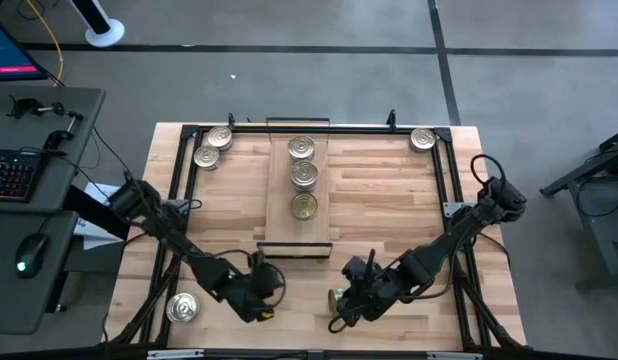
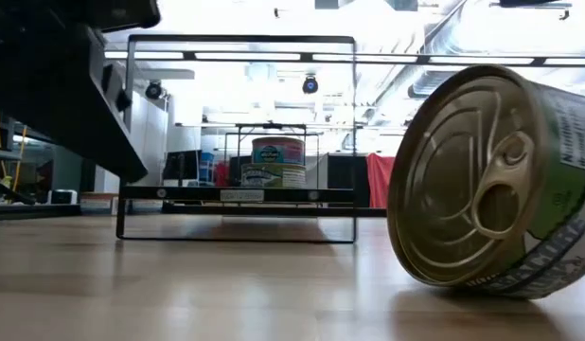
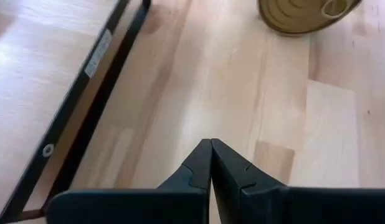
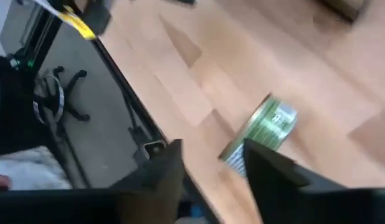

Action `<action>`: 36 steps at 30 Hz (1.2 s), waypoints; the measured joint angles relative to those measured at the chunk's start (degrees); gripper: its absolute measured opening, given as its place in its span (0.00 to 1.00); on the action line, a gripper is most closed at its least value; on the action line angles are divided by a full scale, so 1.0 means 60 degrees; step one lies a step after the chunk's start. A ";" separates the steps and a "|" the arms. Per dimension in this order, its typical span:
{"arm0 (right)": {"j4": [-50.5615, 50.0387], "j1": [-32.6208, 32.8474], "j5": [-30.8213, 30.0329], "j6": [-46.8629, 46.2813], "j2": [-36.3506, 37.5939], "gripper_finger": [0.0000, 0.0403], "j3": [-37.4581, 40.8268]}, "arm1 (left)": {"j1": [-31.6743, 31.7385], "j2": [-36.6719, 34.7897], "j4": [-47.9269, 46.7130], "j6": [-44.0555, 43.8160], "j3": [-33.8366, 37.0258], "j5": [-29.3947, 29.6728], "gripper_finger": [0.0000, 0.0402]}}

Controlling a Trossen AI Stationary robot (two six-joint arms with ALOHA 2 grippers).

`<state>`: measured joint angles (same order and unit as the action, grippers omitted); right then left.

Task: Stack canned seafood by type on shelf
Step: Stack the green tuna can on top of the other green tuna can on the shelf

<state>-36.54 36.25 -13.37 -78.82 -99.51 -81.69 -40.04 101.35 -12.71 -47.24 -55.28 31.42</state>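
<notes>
While the right gripper point(image 4: 211, 168) stands partly spread and holding nothing, a gold-lidded tin point(image 4: 262, 130) lies tipped on its edge just ahead, seemingly free, near the table's front edge; the shelf point(image 1: 301, 240) sits farther back.

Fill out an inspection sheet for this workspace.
Surface: wood table, bare between items.
Job's things: three tins in a row on the shelf; loose tins at the corners; one green-label tin on its edge near the right gripper.
Clutter: nothing seen.
Grippers: right fingers parted beside that tin; left gripper shut, empty.
Cables: along both arms.
Surroundings: desk with keyboard and mouse.
</notes>
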 joint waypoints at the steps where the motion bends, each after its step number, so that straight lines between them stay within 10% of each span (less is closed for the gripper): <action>1: 0.0001 0.0000 0.0140 -0.0320 -0.0020 0.44 0.0000 | -0.0025 -0.0177 0.0095 -0.0040 0.0172 0.0015 0.00; 8: -0.0599 0.0000 0.0776 -0.3481 -0.0585 0.66 0.0011 | 0.0045 -0.0781 0.0470 0.0316 0.0673 -0.0044 0.00; 36: -0.2443 -0.0171 0.0807 -0.4317 -0.2756 0.65 -0.1534 | 0.0348 -0.2376 0.1598 0.2433 0.0664 -0.0477 0.00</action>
<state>-51.20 35.22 -8.53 -104.72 -116.05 -90.89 -37.95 87.10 -3.12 -32.65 -51.30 28.56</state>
